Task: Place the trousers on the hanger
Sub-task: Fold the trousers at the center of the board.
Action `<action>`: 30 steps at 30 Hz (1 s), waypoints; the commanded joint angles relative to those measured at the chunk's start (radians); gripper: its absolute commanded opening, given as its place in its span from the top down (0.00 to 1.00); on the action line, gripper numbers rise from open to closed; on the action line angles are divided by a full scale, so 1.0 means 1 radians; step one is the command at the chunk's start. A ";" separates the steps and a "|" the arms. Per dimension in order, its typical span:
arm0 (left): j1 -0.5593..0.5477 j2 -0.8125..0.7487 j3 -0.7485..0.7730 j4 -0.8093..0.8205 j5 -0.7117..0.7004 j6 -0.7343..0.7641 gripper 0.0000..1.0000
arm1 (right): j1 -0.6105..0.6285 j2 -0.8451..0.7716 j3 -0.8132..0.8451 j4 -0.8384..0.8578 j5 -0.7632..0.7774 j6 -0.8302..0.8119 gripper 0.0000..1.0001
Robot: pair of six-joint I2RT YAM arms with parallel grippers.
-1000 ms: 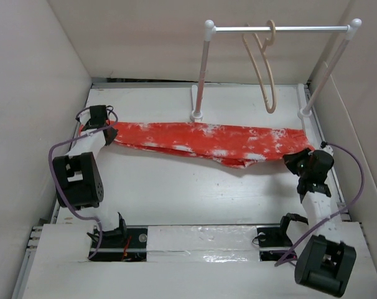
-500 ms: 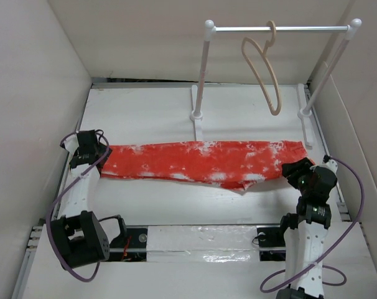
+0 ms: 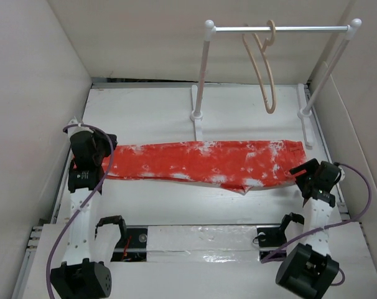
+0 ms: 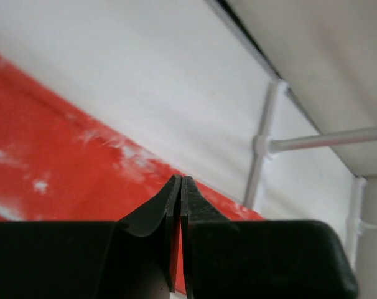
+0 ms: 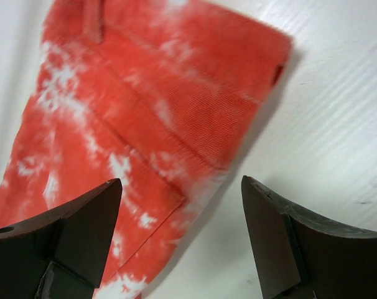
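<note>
Black fingers of the left end effector (image 4: 179,182) are pressing tightly together at the left end of the trousers (image 3: 201,159). The right end effector (image 5: 181,180) is gaping wide above their right end, gripping nothing. A white table (image 3: 151,112) is carrying everything, with pale walls (image 3: 27,93) enclosing it. Cloth pinched on the left is proving hard to make out. The trousers are lying flat mid-table, their long axis running from left edge to right edge. The hanger (image 3: 263,68) is hanging from the rack (image 3: 238,28) by the far edge.

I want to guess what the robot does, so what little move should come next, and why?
Probably close the open right tool on the trousers' right end. The trousers lie flat and stretched out on the table, that tool holds nothing, and the hanger hangs empty on the rack on the right arm's side.
</note>
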 commanded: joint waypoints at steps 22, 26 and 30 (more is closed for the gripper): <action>-0.870 0.247 -0.226 0.453 -0.356 -0.061 1.00 | -0.126 0.269 0.025 0.407 -0.053 -0.032 1.00; -0.879 0.244 -0.282 0.485 -0.339 -0.055 1.00 | -0.056 0.080 -0.010 0.404 -0.194 -0.103 1.00; -0.888 0.242 -0.321 0.488 -0.379 -0.058 1.00 | 0.183 -0.054 0.048 0.223 -0.141 -0.103 1.00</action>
